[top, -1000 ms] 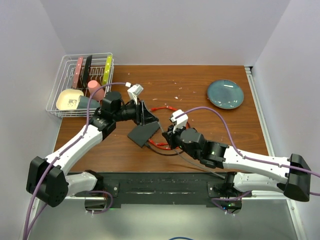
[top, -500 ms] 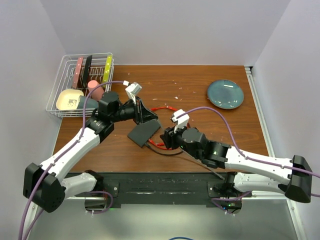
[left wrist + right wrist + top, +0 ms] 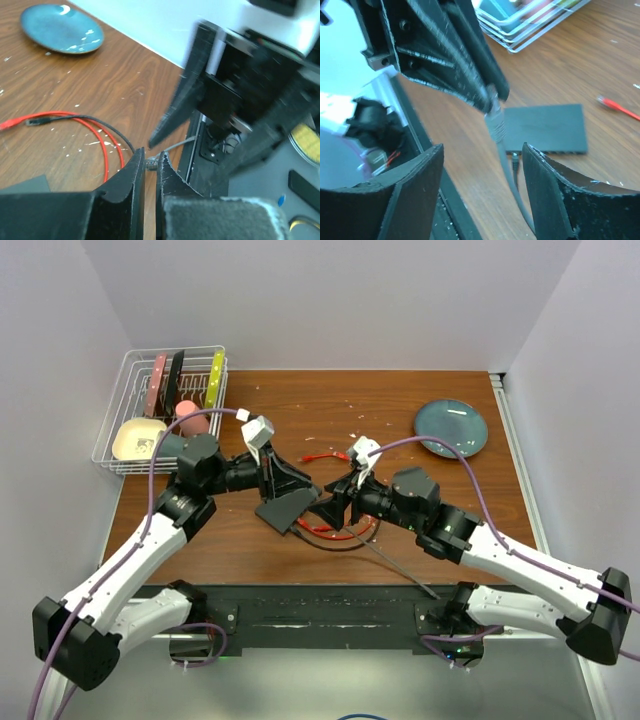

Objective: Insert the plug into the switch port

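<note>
Top view: the left pincer (image 3: 308, 487) and the right pincer (image 3: 336, 504) sit tip to tip beside the black box (image 3: 284, 508) on the bench (image 3: 452, 483).

Left wrist: the left pincer is clamped on the plug (image 3: 150, 162).

Right wrist: the right pincer's jaws stand apart, holding nothing. The plug hangs nearly upright, and the box's port edge (image 3: 545, 149) lies well below it, facing sideways.

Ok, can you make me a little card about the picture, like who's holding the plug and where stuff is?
left tool: shut, pinching the grey plug
right tool: open, holding nothing; the grey cable passes through its gap
black box: flat on the table, plug not in it yet
red cable: loose on the table
blue plate: far right part of the table
</note>
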Robot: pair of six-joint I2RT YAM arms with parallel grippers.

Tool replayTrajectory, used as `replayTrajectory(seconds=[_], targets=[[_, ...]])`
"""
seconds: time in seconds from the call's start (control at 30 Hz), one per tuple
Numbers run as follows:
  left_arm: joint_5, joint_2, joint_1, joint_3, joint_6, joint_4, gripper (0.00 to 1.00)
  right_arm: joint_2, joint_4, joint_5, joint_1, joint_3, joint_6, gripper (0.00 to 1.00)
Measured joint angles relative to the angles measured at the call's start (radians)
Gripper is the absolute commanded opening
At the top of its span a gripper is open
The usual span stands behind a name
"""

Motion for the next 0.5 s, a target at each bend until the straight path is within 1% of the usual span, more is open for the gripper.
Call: replayTrajectory(seconds=[0.17,0.3,0.4,0.5], targets=[[0.084,-0.06,0.0,-0.028,0.019,0.04,0.0,0.018,0.019,-0.214,-0.098,0.003,-0.009,0.63],[0.144,-0.098,0.0,-0.047,0.023,0.089,0.0,0.04,0.036,-0.334,-0.134,0.003,-0.01,0.59],[0.176,-0.108,0.0,-0.05,0.023,0.117,0.0,0.047,0.057,-0.4,-0.138,0.003,-0.004,0.48],[0.195,-0.108,0.0,-0.053,0.023,0.135,0.0,0.046,0.092,-0.461,-0.138,0.003,0.01,0.44]])
